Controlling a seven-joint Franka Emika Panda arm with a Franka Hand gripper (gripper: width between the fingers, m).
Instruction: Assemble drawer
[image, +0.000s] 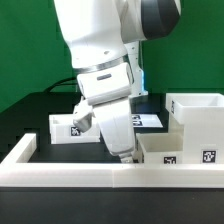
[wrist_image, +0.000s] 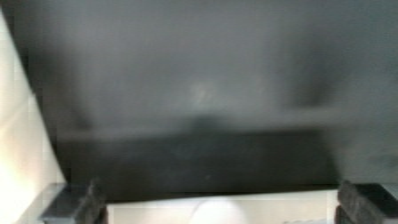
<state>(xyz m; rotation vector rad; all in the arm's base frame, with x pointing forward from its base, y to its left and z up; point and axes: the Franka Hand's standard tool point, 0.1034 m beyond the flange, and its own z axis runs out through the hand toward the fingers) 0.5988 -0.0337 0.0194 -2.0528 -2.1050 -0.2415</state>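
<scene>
My gripper (image: 126, 154) points down at the front of the black table, just at the left end of a shallow white tray (image: 180, 150) with tags on its front wall. In the wrist view the gripper (wrist_image: 214, 205) is open, with dark fingers (wrist_image: 71, 203) far apart at both corners. A white surface (wrist_image: 222, 210) lies between them; I cannot tell whether it is the tray's wall or the rail. A second shallow tray (image: 70, 127) lies behind the arm on the exterior view's left. The tall hollow shell (image: 196, 110) stands at the right.
A long low white border rail (image: 60, 168) runs along the front edge and up the left side. The marker board (image: 150, 119) lies flat behind the arm. Green backdrop behind the table. The wrist view shows blurred black tabletop (wrist_image: 196, 100).
</scene>
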